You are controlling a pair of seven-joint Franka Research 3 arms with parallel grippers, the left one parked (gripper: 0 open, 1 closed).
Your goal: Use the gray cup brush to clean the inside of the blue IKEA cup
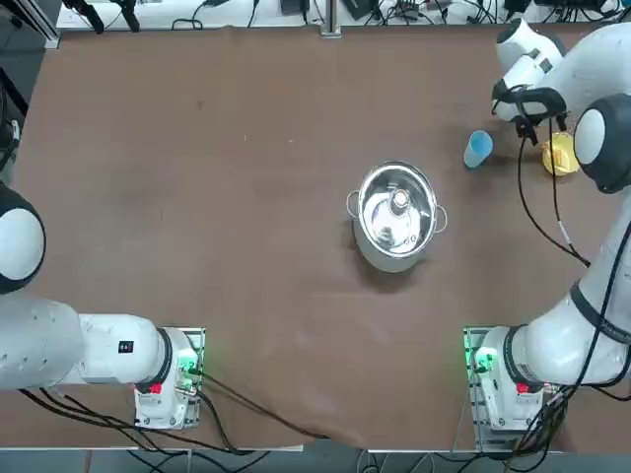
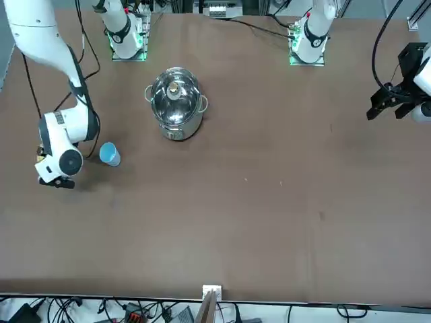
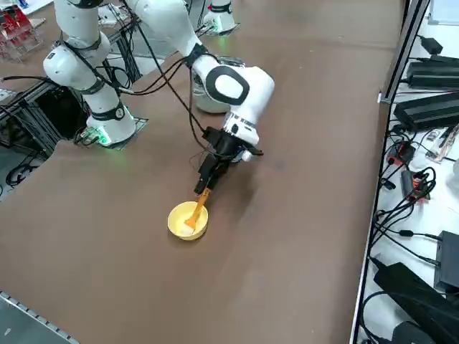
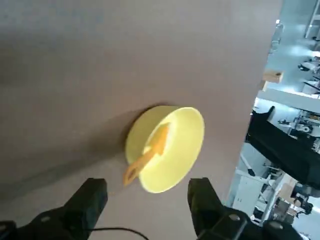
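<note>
right gripper [image 4: 145,202] spread, empty, hovering at orange-handled brush [image 4: 147,154] leaning in yellow bowl [image 4: 187,145] near table's right edge. blue cup [image 1: 478,149] upright just beside. likely brush pickup: straddle handle, pinch.

Steel pot [image 1: 396,214], yellow bowl [image 3: 187,221] (orange utensil [image 3: 195,209] inside)

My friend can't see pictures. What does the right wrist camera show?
The open right gripper hovers over a yellow bowl on the brown table. An orange utensil leans inside the bowl, its handle poking over the rim.
</note>
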